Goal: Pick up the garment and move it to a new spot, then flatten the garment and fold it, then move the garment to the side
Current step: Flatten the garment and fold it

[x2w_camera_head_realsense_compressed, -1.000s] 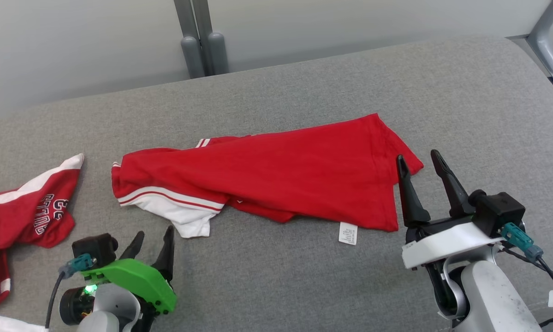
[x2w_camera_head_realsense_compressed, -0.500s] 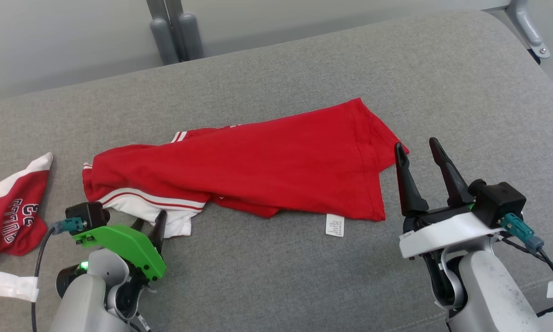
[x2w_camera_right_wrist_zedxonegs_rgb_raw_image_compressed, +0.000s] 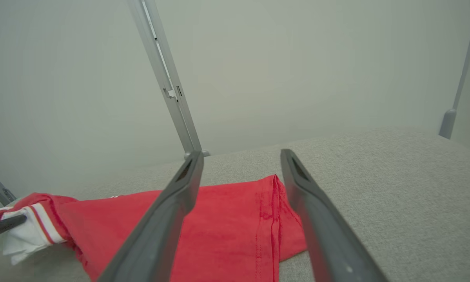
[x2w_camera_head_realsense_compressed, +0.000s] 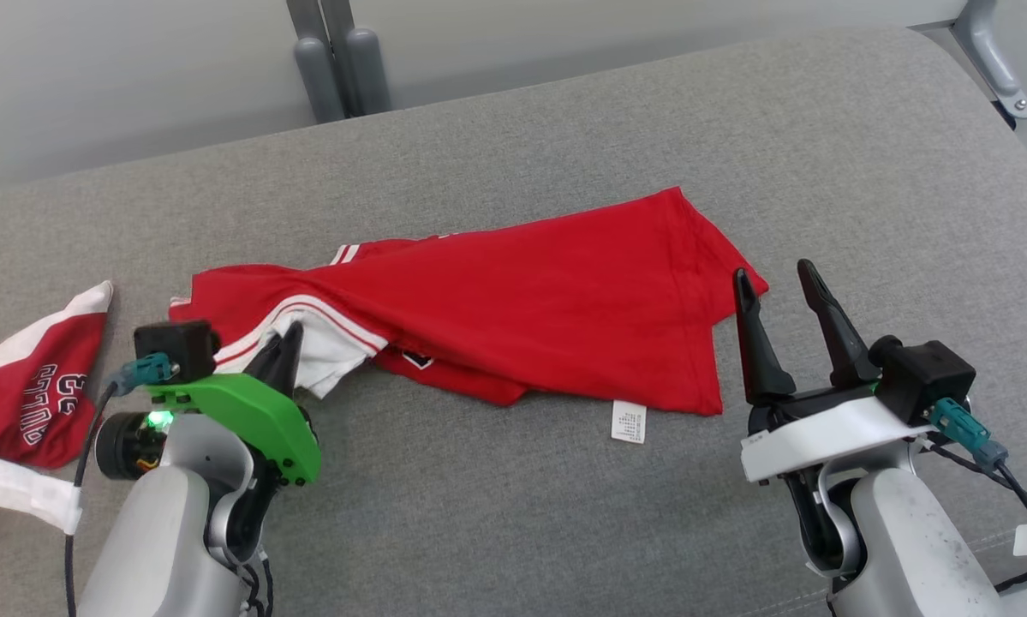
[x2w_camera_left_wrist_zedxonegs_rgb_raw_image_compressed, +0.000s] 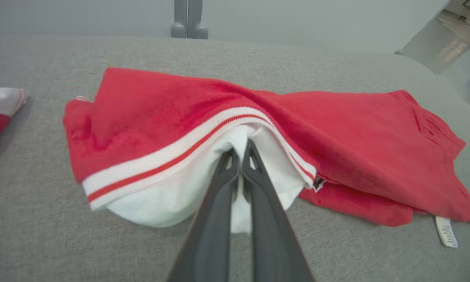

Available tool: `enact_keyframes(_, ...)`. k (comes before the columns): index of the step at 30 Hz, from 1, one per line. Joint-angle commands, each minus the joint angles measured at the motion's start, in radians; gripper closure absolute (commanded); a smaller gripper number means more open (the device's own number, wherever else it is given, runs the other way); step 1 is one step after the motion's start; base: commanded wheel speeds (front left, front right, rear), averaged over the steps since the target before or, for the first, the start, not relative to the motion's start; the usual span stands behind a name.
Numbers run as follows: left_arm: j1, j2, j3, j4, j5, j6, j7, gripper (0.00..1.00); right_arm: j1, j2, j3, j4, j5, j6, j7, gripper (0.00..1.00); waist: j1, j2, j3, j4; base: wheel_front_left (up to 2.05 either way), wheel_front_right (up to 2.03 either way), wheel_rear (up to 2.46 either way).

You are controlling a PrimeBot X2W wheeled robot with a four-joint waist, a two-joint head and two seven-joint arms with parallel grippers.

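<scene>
Left gripper (x2w_camera_head_realsense_compressed: pixel 283 353), spread a second earlier, had pinched the white sleeve (x2w_camera_head_realsense_compressed: pixel 335 358) at the 9 o'clock end of the red garment (x2w_camera_head_realsense_compressed: pixel 547 300) on the tabletop (x2w_camera_head_realsense_compressed: pixel 564 514), tenting the cloth, while the right gripper (x2w_camera_head_realsense_compressed: pixel 773 272) stayed spread at 3 o'clock, the pickup apparently begun.

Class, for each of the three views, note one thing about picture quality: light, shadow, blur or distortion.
Head view: even light, no glare; the garment is sharp, with a faint shadow at its near edge. Left wrist view: the left pincer looms large and soft near the lens. Right wrist view: the right pincer blurs toward the bottom edge, and the grey post leans.
</scene>
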Motion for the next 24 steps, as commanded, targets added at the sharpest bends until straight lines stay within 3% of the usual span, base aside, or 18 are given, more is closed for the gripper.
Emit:
enact_keyframes(1, -0.005, 0.008, -0.011, -0.033, 0.013, 0.005, 0.007, 1.00, 0.007, -0.001, 0.003, 0.002, -0.003, 0.000, -0.003, 0.00, 0.0000, -0.0001, 0.001, -0.002, 0.00, 0.00, 0.00)
enact_keyframes(7, -0.075, -0.009, -0.054, -0.084, 0.035, 0.012, 0.057, 1.00, -0.016, 0.000, 0.030, 0.005, 0.011, 0.000, -0.003, 0.00, 0.0000, -0.0001, 0.028, -0.042, 0.00, 0.00, 0.00)
enact_keyframes(16, -0.243, -0.045, -0.132, 0.151, 0.045, 0.000, 0.073, 1.00, -0.048, 0.004, 0.044, 0.013, 0.022, 0.000, -0.003, 0.00, 0.0000, -0.0001, 0.088, -0.120, 0.00, 0.00, 0.00)
enact_keyframes(17, -0.257, -0.049, -0.139, 0.175, 0.045, -0.002, 0.063, 0.90, -0.050, 0.004, 0.044, 0.013, 0.023, 0.000, -0.003, 0.00, 0.0000, -0.0001, 0.091, -0.124, 0.00, 0.00, 0.00)
enact_keyframes(18, -0.273, -0.056, -0.150, 0.208, 0.040, -0.004, 0.050, 0.66, -0.051, 0.004, 0.045, 0.014, 0.023, 0.000, -0.003, 0.00, 0.0000, -0.0001, 0.094, -0.127, 0.00, 0.00, 0.00)
enact_keyframes(19, -0.285, -0.061, -0.161, 0.231, 0.038, -0.006, 0.040, 0.22, -0.051, 0.004, 0.045, 0.015, 0.024, 0.000, -0.003, 0.00, 0.0000, -0.0001, 0.095, -0.129, 0.00, 0.00, 0.00)
enact_keyframes(20, -0.297, -0.067, -0.173, 0.254, 0.030, -0.007, 0.026, 0.00, -0.053, 0.005, 0.044, 0.015, 0.025, 0.000, -0.003, 0.00, 0.0000, -0.0001, 0.095, -0.130, 0.00, 0.00, 0.00)
enact_keyframes(24, -0.326, -0.072, -0.219, 0.311, 0.014, -0.008, -0.027, 0.00, -0.047, 0.005, 0.031, 0.017, 0.022, 0.001, -0.003, 0.00, 0.0000, -0.0001, 0.089, -0.111, 0.00, 0.00, 0.00)
